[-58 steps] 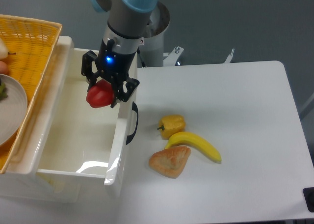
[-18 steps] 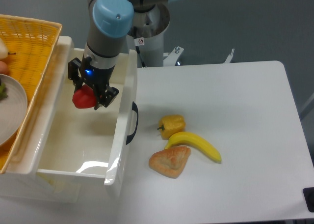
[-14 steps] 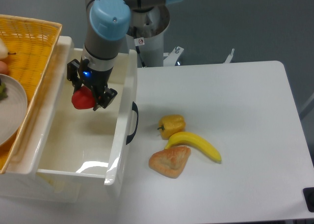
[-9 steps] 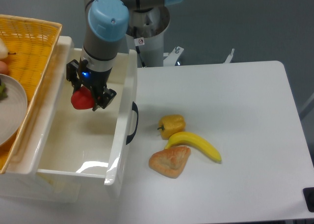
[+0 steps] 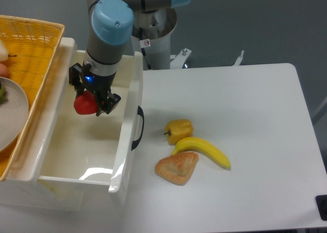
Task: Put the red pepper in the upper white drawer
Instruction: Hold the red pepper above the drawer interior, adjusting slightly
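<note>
The red pepper (image 5: pixel 85 105) is glossy and red, held in my gripper (image 5: pixel 90 101), which is shut on it. I hold it above the inside of the upper white drawer (image 5: pixel 125 156), over its far middle part, clear of the floor. The drawer is pulled open, with a dark curved handle (image 5: pixel 138 127) on its right front wall. My arm comes down from the top of the view and hides part of the drawer's far wall.
A yellow wicker basket (image 5: pixel 30 44) with a white plate (image 5: pixel 13 115) sits left of the drawer. On the white table (image 5: pixel 245 141) lie a yellow pepper (image 5: pixel 179 130), a banana (image 5: pixel 202 151) and a piece of bread (image 5: pixel 177 167).
My gripper has carried the red pepper leftward and lower over the drawer's interior. In the last half second it has barely moved.
</note>
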